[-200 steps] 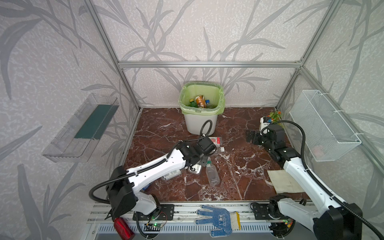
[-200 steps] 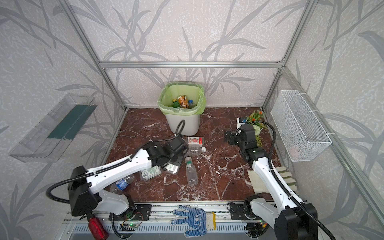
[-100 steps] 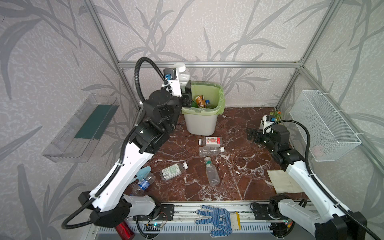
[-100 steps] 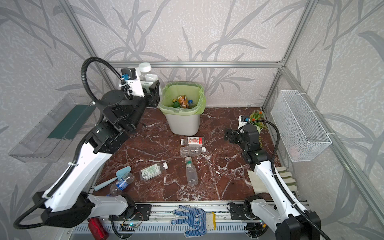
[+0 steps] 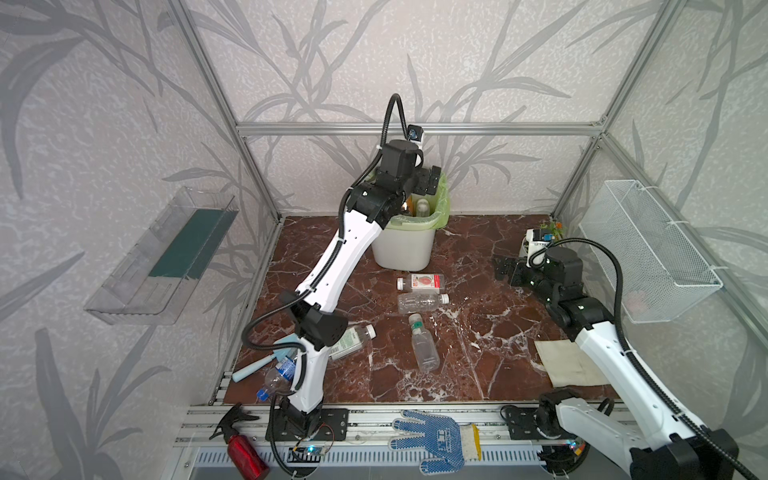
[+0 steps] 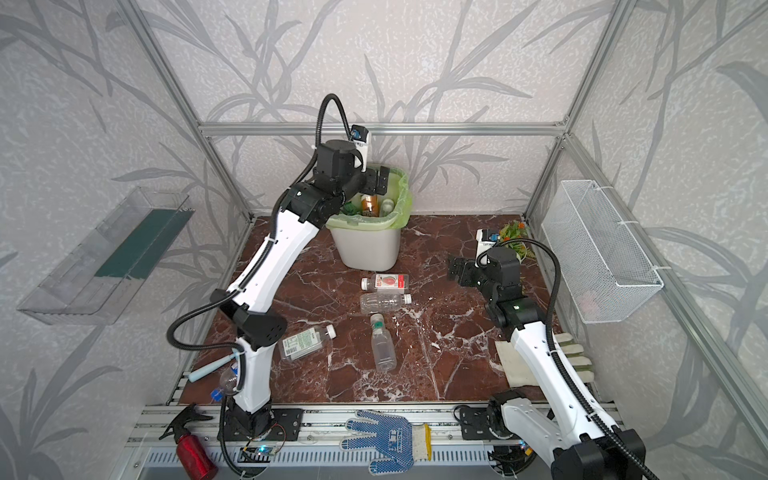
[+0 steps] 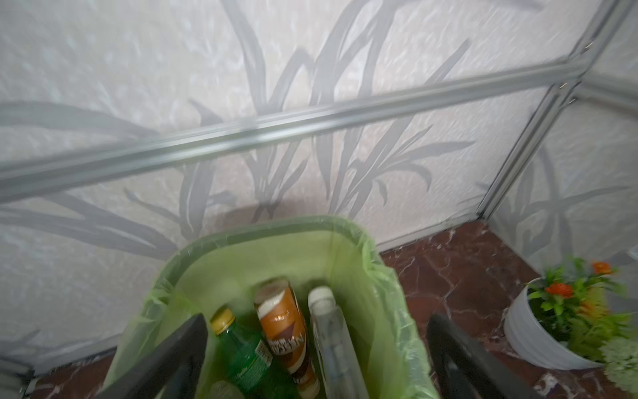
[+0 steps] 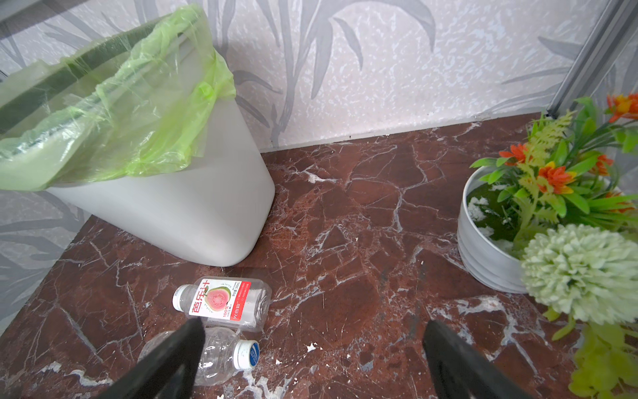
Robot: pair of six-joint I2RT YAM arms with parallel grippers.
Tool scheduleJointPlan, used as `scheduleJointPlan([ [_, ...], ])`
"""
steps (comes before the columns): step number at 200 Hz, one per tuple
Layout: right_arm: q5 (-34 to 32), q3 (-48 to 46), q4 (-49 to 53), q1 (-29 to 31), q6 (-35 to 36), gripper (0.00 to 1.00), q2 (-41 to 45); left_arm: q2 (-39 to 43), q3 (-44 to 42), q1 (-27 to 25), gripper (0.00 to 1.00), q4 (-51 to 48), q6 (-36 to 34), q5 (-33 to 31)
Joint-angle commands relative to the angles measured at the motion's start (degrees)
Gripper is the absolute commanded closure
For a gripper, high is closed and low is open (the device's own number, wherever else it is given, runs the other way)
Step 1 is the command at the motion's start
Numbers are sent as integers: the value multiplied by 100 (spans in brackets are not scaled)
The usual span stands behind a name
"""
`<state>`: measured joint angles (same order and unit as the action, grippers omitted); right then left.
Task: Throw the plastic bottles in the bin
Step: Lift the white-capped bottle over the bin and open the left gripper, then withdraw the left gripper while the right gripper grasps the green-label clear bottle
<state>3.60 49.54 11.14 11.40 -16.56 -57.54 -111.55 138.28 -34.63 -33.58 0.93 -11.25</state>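
Observation:
My left gripper (image 5: 428, 183) (image 6: 380, 180) (image 7: 317, 319) hangs open over the bin (image 5: 403, 249) (image 6: 365, 249) (image 7: 276, 228) (image 8: 172, 207), a white basket lined with a green bag. Nothing sits between its fingers. Inside lie a green bottle (image 7: 241, 352), a brown bottle (image 7: 283, 328) and a clear white-capped bottle (image 7: 331, 338). On the floor lie a guava-label bottle (image 5: 422, 281) (image 8: 222, 300), a clear blue-capped bottle (image 5: 419, 302) (image 8: 214, 355), another clear bottle (image 5: 424, 347) and a green-label bottle (image 5: 353, 338). My right gripper (image 5: 500, 266) (image 6: 455, 266) (image 8: 313, 324) stands open, low, right of them.
A potted plant (image 8: 483, 241) (image 6: 513, 232) stands in the back right corner. A wire mesh basket (image 5: 652, 249) hangs on the right wall, a clear tray (image 5: 162, 257) on the left. A blue-capped bottle (image 5: 278, 374), a brush (image 5: 266, 359), a cloth (image 5: 565, 365), a glove (image 5: 432, 440) and a red spray bottle (image 5: 245, 453) lie near the front.
My left arm rose from the floor with a white-capped bottle, swung over the bin and opened; the bottle is no longer in its fingers. The right arm barely moved.

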Motion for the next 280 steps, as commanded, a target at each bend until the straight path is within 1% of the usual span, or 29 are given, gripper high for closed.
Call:
scheduleJointPlan([
  [1,159,178,139,0,-201,1,24,1431,-895,-153,1,1602,-475,-74],
  [18,160,203,272,179,-409,0,-73,1898,-1734,-142,1,1645,-444,-362],
  [30,-63,242,389,527,-501,0,-191,2276,-2560,-141,1,1820,-452,-592],
  [46,-513,402,687,1234,-614,0,-451,2766,-3602,-62,1,1909,-298,-874],
  [73,-1146,820,1155,2587,-1002,0,-1253,3512,-5139,225,1,1759,336,-1117],
  [92,-1287,1165,1460,3331,-1261,0,-1859,4074,-6143,361,1,1696,613,-1363],
  [105,-1356,1360,1655,3719,-1418,1,-2218,4459,-6806,433,1,1619,866,-1479],
  [126,-1448,1565,2044,4171,-1603,1,-2705,4977,-7704,557,1,1477,1295,-1558],
  [135,-1381,1630,2237,4274,-1716,1,-2862,5159,-7983,610,1,1417,1449,-1557],
  [155,-1134,1731,2609,4390,-1883,1,-3162,5468,-8410,710,1,1318,1675,-1665],
  [180,-893,1762,2615,4534,-1873,1,-3481,5708,-8768,804,1,1378,1869,-1678],
  [195,-681,1833,2633,4553,-1832,0,-3700,5710,-8858,840,1,1391,1952,-1627],
  [212,-597,1890,2689,4573,-1782,0,-3916,5663,-8910,861,1,1335,2040,-1587],
  [225,-550,1935,2787,4583,-1772,2,-3993,5636,-8951,872,1,1314,2077,-1549],
  [228,-533,1949,2804,4581,-1772,2,-4150,5629,-8953,872,1,1310,2083,-1543],
  [235,-497,1979,2840,4586,-1755,3,-4232,5629,-8974,880,1,1304,2087,-1541],
  [255,-349,2027,2843,4596,-1689,11,-4401,5628,-9013,922,1,1273,2104,-1544],
  [280,-189,2155,2964,4598,-1636,28,-4617,5644,-9060,978,1,1267,2125,-1555],
])
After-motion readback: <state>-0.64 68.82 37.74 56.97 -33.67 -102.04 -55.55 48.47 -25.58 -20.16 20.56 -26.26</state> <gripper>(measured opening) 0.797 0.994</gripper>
